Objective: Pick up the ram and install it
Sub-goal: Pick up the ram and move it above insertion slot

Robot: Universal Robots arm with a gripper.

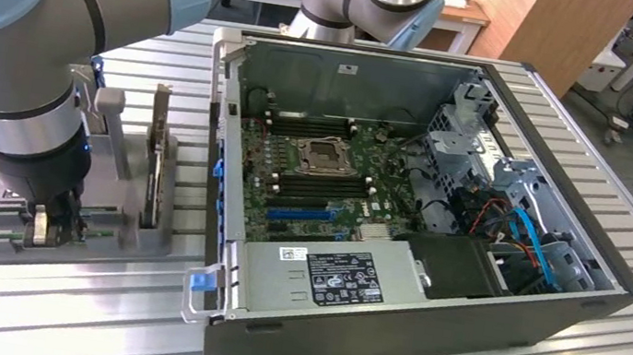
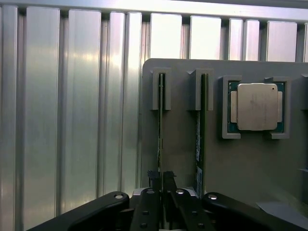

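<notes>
The ram (image 2: 161,120) is a thin green stick standing on edge in a slot of the grey holder (image 2: 178,134). My gripper (image 2: 160,179) is down over the middle of that stick, and its two dark fingers (image 2: 153,179) are pressed against both faces, so it is shut on the ram. A second ram stick (image 2: 201,144) stands in the neighbouring slot. In the exterior view my gripper (image 1: 46,228) is low over the holder (image 1: 96,244), at the exterior view's left of the open computer case (image 1: 395,328). The motherboard (image 1: 324,169) lies bare inside the case.
A processor chip (image 2: 256,107) lies in a pocket of the holder beside the sticks. A dark expansion card (image 1: 155,155) stands upright on the holder, close to my arm. A power supply (image 1: 334,278) and drive cages (image 1: 480,163) fill the case's near and right sides. The table (image 1: 25,313) is ribbed aluminium.
</notes>
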